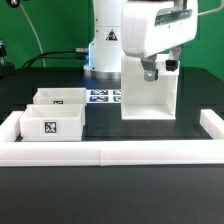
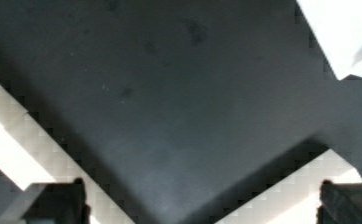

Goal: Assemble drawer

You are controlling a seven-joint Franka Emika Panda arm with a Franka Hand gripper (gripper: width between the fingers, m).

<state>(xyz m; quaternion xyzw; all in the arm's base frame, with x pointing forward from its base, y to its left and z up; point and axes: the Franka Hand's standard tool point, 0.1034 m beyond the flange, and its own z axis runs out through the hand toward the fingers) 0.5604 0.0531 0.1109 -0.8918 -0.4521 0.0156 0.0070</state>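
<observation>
Trays, two, open-top and tagged, sit on the black desk (image 1: pixel 105 128) at the exterior view's left: front tray (image 1: pixel 50 126) and back tray (image 1: pixel 60 97), the back one partly hidden by the front, gap between them not readable. One marker board (image 1: pixel 100 97) lies between trays and the single tall shell (image 1: pixel 152 100) at the exterior view's right, shell top hidden behind the arm. One claw (image 1: pixel 150 72) hangs before the shell's upper front, fingers (image 2: pixel 53 200) spread wide, only desk and white border rails seen between them; contact with shell can't tell.
</observation>
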